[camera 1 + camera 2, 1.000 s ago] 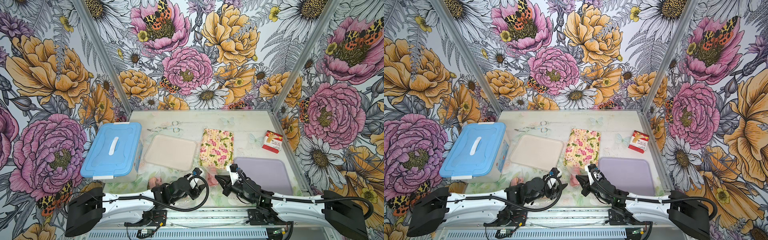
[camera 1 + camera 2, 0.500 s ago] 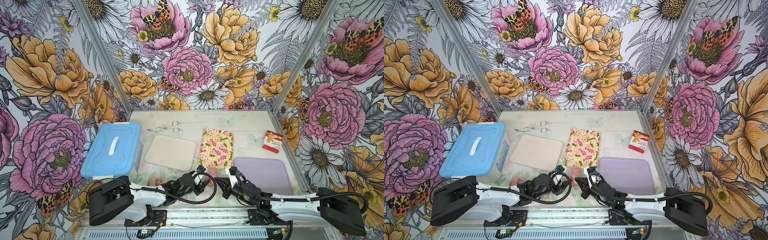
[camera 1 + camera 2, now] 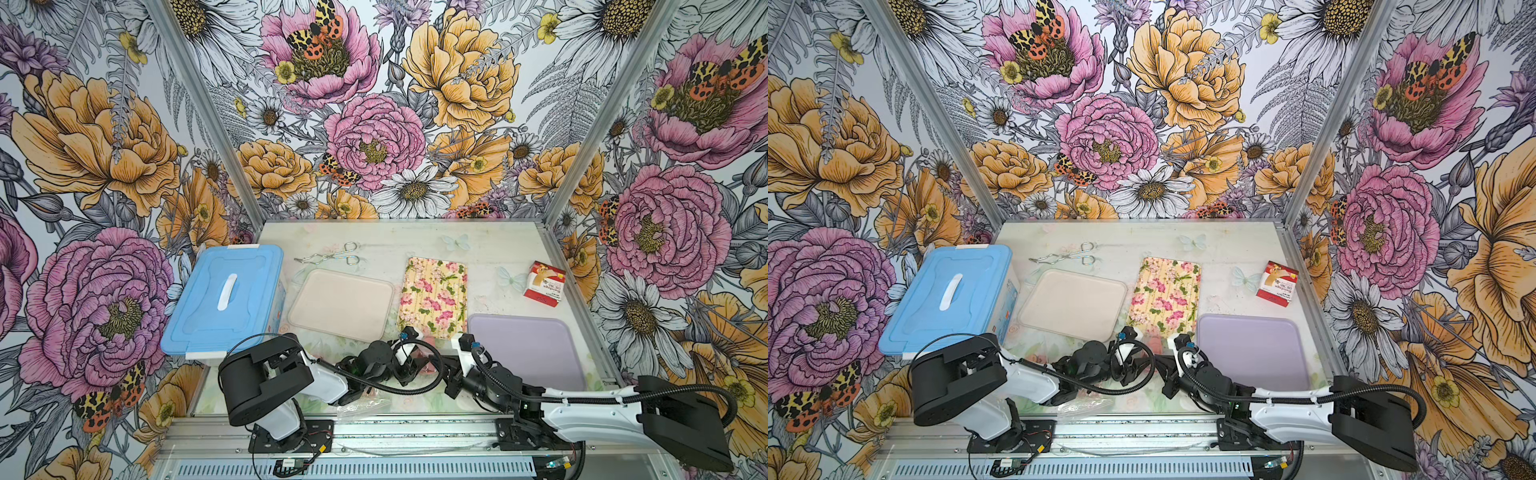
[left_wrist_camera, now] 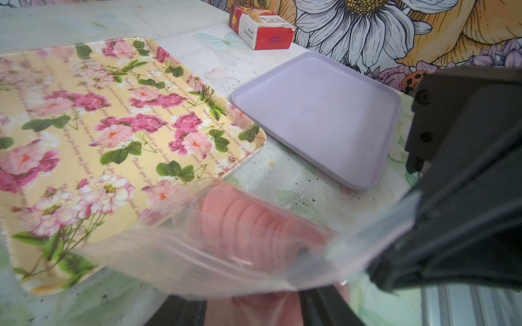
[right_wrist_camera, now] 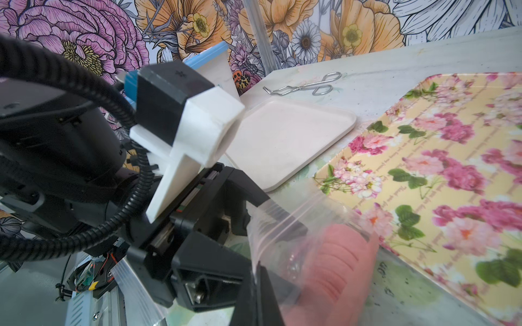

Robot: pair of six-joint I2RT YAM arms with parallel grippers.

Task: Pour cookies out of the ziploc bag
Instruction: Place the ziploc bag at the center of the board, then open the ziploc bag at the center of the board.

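Observation:
A clear ziploc bag (image 4: 169, 254) hangs between my two grippers low over the table's front middle, just off the near end of the floral tray (image 3: 434, 297). A stack of plain pink round cookies (image 4: 254, 225) lies inside it, also seen as cookies (image 5: 339, 259) through the bag (image 5: 282, 225). My right gripper (image 5: 261, 282) is shut on the bag's edge. My left gripper (image 4: 254, 307) has its fingers apart on either side of the bag's zip end, with pink showing between them. In both top views the arms hide most of the bag (image 3: 428, 353).
A beige tray (image 3: 340, 305) and a lilac tray (image 3: 528, 349) flank the floral one. A blue-lidded box (image 3: 226, 299) stands at the left, metal tongs (image 3: 332, 257) lie behind the beige tray, and a red carton (image 3: 544, 284) sits at the back right. Loose clear plastic (image 3: 365, 405) lies by the front edge.
My left arm has swung rightwards, bringing its gripper up to the bag, and its fingers have narrowed. My right gripper has stayed shut on the bag's edge.

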